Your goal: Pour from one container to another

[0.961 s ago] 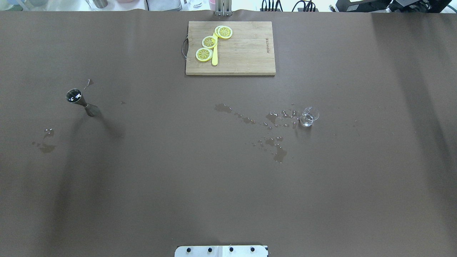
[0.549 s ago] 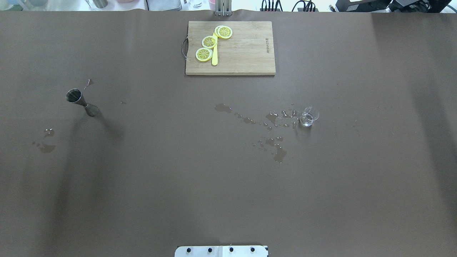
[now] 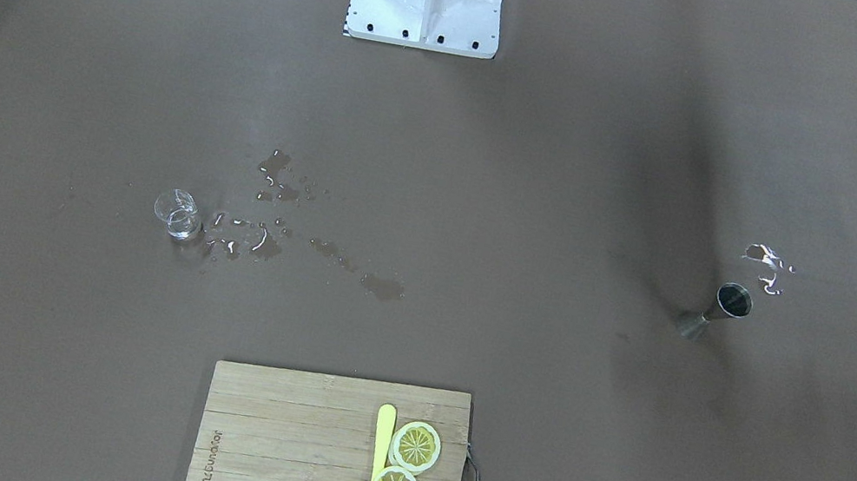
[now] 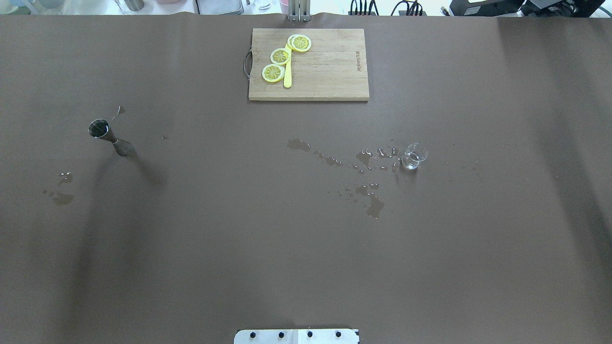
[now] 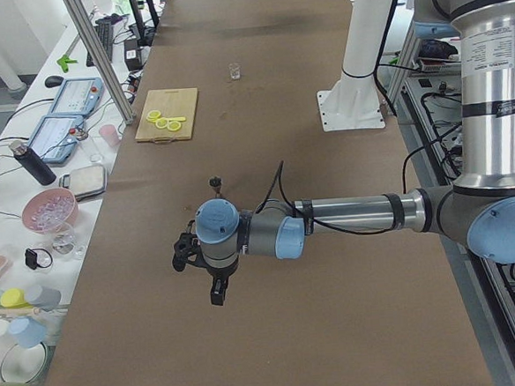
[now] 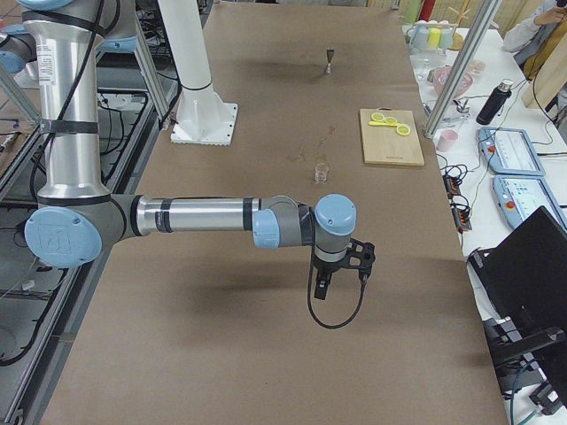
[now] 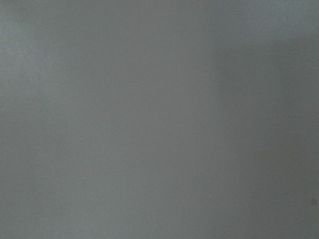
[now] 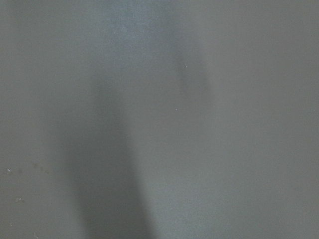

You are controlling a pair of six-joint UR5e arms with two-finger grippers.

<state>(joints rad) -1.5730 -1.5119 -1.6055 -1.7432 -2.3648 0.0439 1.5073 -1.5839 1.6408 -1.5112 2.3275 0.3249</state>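
Observation:
A metal jigger stands upright on the left half of the brown table; it also shows as the jigger in the front-facing view. A small clear glass stands upright on the right half, with spilled drops beside it. Neither gripper shows in the overhead or front-facing views. My left gripper hangs over the table's left end, short of the jigger. My right gripper hangs over the right end, short of the glass. I cannot tell whether either is open or shut. Both wrist views show only blurred table.
A wooden cutting board with lemon slices and a yellow knife lies at the far middle. Wet patches mark the left side. The robot's base plate sits at the near edge.

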